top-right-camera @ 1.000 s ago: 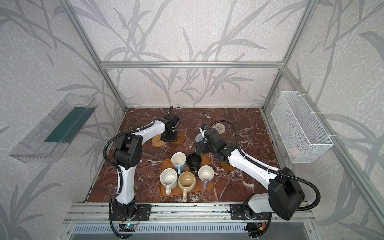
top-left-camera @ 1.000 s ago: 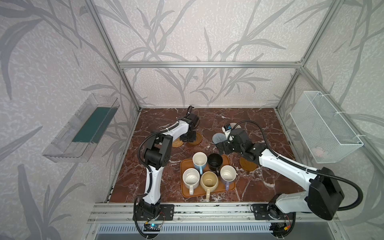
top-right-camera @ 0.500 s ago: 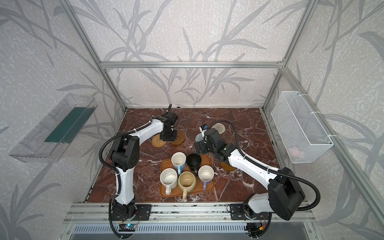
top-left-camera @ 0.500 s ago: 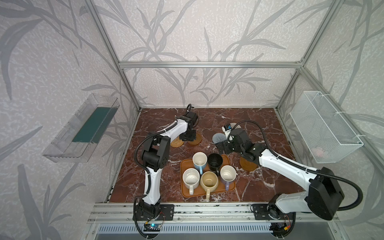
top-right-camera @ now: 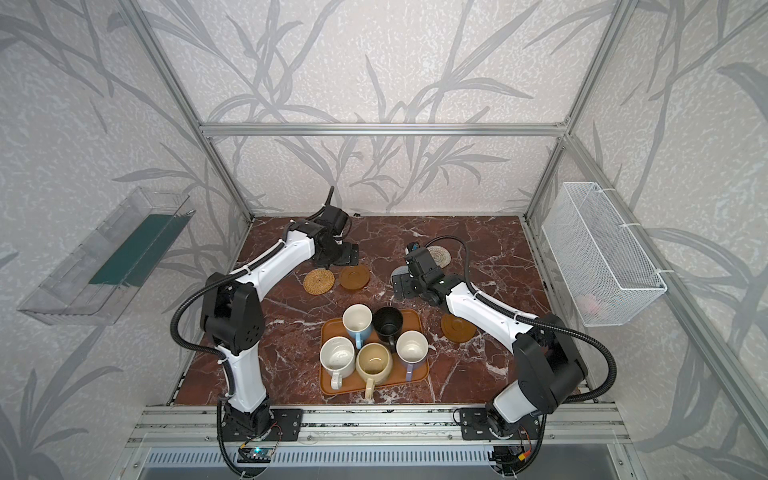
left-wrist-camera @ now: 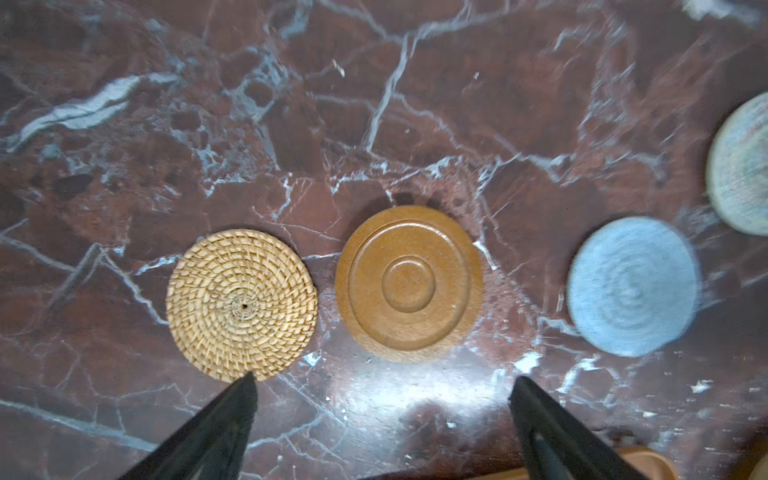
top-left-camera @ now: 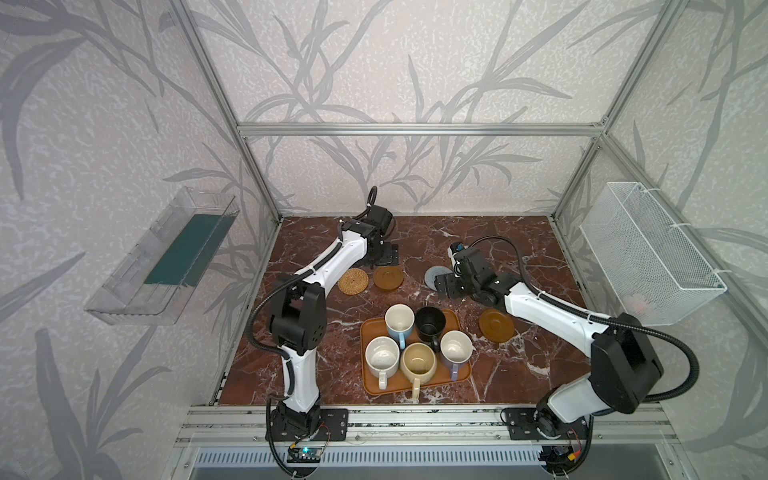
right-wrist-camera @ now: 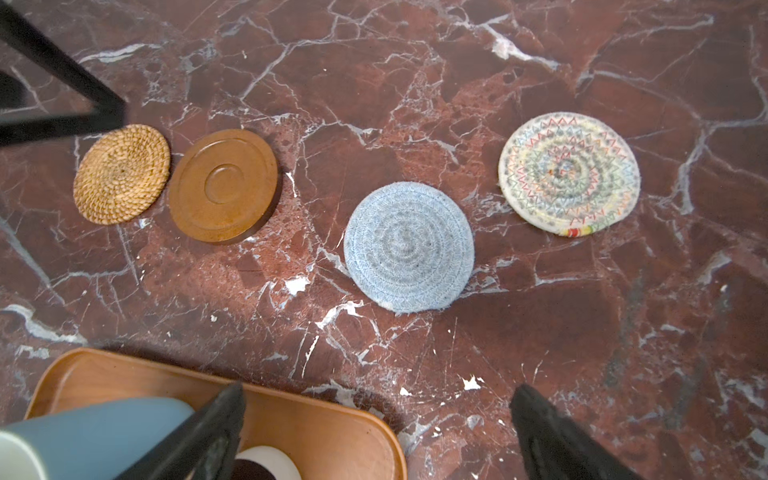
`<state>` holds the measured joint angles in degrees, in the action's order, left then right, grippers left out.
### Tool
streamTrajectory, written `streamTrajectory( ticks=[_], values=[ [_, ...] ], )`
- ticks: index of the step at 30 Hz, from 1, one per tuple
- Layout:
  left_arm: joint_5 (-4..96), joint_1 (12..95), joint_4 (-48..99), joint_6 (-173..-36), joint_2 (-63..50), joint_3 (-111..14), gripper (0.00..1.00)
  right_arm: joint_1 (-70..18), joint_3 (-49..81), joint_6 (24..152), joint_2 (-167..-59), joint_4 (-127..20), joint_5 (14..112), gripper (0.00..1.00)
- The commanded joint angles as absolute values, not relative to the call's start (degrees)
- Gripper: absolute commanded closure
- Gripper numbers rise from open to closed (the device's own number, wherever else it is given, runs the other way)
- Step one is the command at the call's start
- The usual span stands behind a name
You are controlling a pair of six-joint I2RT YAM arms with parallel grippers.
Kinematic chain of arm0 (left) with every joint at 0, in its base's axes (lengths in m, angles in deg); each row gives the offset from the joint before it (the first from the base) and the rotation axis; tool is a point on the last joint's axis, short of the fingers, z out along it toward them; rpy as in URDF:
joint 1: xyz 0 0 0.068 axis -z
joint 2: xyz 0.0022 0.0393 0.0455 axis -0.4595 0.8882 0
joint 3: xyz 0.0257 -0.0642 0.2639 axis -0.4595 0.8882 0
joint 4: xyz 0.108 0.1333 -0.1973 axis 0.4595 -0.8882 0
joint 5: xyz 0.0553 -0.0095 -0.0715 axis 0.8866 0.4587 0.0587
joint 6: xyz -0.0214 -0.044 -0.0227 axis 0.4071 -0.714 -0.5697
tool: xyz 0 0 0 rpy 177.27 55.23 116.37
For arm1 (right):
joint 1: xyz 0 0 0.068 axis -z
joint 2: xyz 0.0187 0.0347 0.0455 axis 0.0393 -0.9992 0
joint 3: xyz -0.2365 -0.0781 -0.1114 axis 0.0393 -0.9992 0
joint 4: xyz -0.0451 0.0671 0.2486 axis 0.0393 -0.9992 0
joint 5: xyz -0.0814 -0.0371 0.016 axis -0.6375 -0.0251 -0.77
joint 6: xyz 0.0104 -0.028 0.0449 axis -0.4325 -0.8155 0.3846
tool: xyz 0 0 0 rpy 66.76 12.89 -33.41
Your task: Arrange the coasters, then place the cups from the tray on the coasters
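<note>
Rattan coaster [left-wrist-camera: 242, 305] & brown disc [left-wrist-camera: 409, 283] flat on worktop, cups on tray [top-left-camera: 370, 384]; both claws spread, empty; nxt: round grey-blue coaster [right-wrist-camera: 409, 246] into row, low approach.

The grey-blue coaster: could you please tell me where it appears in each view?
Top views: in both, a sliver beside the right arm's wrist.
Left wrist: the blurred blue disc.
Right wrist: near the picture's middle.
Shared landmark: the brown coaster beside the rattan coaster.
</note>
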<state>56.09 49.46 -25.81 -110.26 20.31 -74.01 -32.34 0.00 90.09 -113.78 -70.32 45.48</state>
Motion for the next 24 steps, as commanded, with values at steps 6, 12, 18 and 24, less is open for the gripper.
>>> streamTrajectory(
  ticks=[6,12,18,24],
  values=[
    [43.1,48.6,-18.0,-112.5,7.8,-68.4,0.01,-29.4,5.8,93.7,-121.2,-75.9,48.2,0.05],
    [33.2,47.8,-14.0,-114.2,2.8,-62.5,0.01,-27.9,8.8,94.2,-127.8,-75.7,51.6,0.1],
    [25.3,46.8,-9.0,-117.2,-0.8,-57.3,0.01,-26.0,10.8,94.8,-132.3,-75.4,52.4,0.11],
    [25.3,46.8,-8.3,-117.9,-3.2,-54.0,0.01,-24.9,12.8,94.5,-136.1,-75.0,53.0,0.22]
  ],
)
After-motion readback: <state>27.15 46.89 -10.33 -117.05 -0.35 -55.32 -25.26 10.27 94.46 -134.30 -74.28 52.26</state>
